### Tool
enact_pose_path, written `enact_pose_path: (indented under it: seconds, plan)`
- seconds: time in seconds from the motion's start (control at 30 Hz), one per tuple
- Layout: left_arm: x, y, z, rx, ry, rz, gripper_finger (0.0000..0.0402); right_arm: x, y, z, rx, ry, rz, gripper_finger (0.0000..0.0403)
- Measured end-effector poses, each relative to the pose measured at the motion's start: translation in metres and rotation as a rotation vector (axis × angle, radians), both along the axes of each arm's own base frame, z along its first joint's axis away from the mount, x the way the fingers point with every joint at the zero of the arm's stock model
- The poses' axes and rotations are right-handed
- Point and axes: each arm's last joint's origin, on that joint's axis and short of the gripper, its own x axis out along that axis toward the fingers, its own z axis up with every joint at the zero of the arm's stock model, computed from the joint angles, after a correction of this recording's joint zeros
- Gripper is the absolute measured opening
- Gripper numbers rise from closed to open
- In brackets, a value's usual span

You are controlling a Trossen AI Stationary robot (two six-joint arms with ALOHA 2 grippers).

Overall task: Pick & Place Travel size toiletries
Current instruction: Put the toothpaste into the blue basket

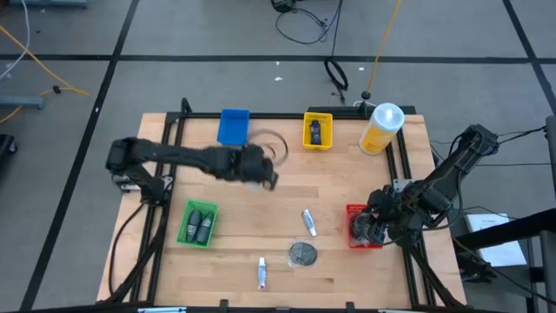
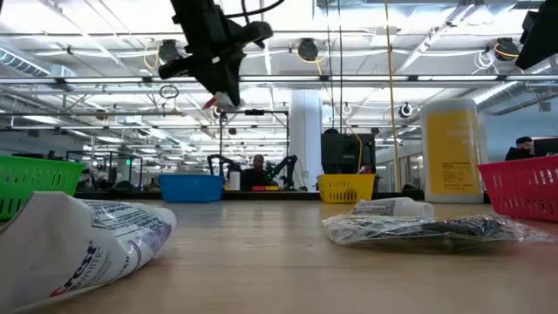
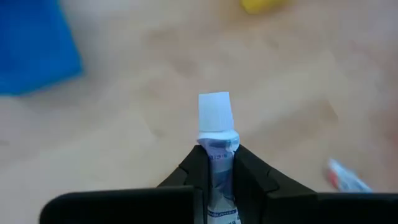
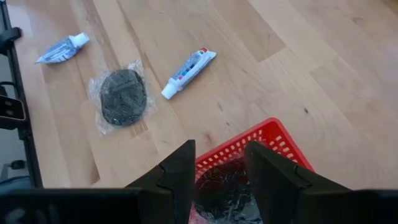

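Observation:
My left gripper (image 1: 265,174) hangs high over the table's middle, near the blue tray (image 1: 233,126), shut on a white tube with blue marks (image 3: 217,149). My right gripper (image 4: 219,149) hovers open over the red tray (image 4: 267,140), which holds a dark wrapped disc (image 4: 224,186). On the bare wood lie a dark disc in clear wrap (image 1: 302,254) and two white tubes (image 1: 308,222) (image 1: 261,272). Dark bottles sit in the green tray (image 1: 198,223), and a dark item sits in the yellow tray (image 1: 317,130). My left gripper pinches the white tube between its two fingers on the body just behind the neck (image 3: 217,144). The tube lies along the fingers and its white cap (image 3: 214,112) sticks out past the fingertips. It is lifted clear of the table, high in the low view (image 2: 214,103).
The big yellow bottle with a white cap (image 1: 382,128) stands at the far right corner beside the yellow tray. A cable loop on my left arm hangs right of the blue tray. Black frame rails run along the table's left and right sides. Bare wood lies between the trays.

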Motion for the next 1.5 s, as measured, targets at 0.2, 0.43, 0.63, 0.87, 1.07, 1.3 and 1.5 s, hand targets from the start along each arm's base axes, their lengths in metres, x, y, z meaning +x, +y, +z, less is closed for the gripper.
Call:
enact_pose_path:
  seconds: [0.2,0.43,0.63,0.87,1.07,1.3,1.5]
  plan:
    - [-0.021,0.064,0.018,0.059,-0.004,0.093,0.0042,0.001,0.001,0.001,0.014,-0.011,-0.006,0.013]
    - [-0.044,0.128,0.019,0.077,0.042,0.191,0.0042,0.002,0.001,0.002,-0.005,-0.055,-0.027,0.013]
    - [-0.068,0.172,0.017,0.079,0.062,0.297,0.0042,0.006,-0.003,0.002,0.001,-0.064,-0.059,0.013]
    - [-0.089,0.201,0.014,0.055,0.072,0.351,0.0042,0.012,-0.01,0.002,-0.004,-0.064,-0.112,0.013]
    - [-0.088,0.21,-0.016,-0.006,0.137,0.343,0.0042,0.017,-0.017,0.002,-0.009,-0.062,-0.153,0.013]
    - [-0.082,0.222,-0.043,-0.051,0.105,0.331,0.0042,0.02,-0.022,0.003,-0.01,-0.064,-0.182,0.013]
    - [-0.077,0.231,-0.054,-0.046,0.093,0.334,0.0042,0.023,-0.024,0.003,-0.002,-0.073,-0.204,0.013]
